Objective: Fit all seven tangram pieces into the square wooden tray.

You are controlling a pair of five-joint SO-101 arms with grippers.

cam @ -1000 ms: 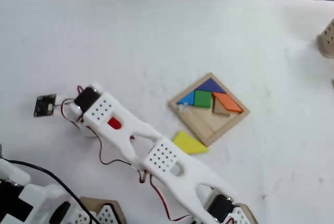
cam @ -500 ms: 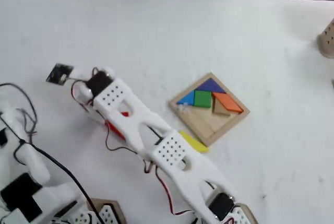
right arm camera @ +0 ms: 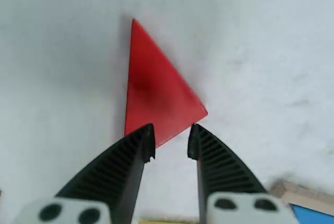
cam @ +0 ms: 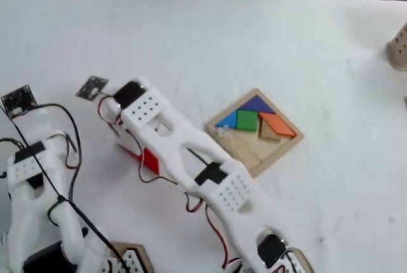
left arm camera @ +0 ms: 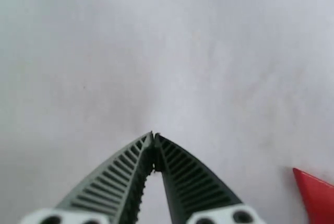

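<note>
Two white arms are anchored at the near edge of the white table (cam: 191,31). The left arm (cam: 32,184) is raised at about 9 o'clock. Its gripper (left arm camera: 154,139) is pressed shut with nothing between the ribbed fingers, above bare tabletop, and a corner of the red triangle (left arm camera: 315,198) is caught close by.

The right arm (cam: 191,165) is stretched from the near right toward 10 o'clock, across the middle of the table. Its gripper (right arm camera: 169,136) is held slightly parted (a narrow gap, nothing clamped), with the two fingertips poised over one edge of the red triangle. That piece lies flat on the table and is partly covered by the arm when seen from above.

Farther off, at roughly 3 o'clock from the triangle and apart from it, the square wooden tray (cam: 247,152) is set cornerwise. In its far half are lodged a blue triangle (cam: 227,120), a green square (cam: 246,120), a purple triangle (cam: 256,104) and an orange piece (cam: 278,125). A tan patch beside the orange one cannot be told from bare wood. The tray's near half is left as plain wood.

At 2 o'clock, by the table's right edge, a beige perforated object (cam: 399,47) is seen.
</note>
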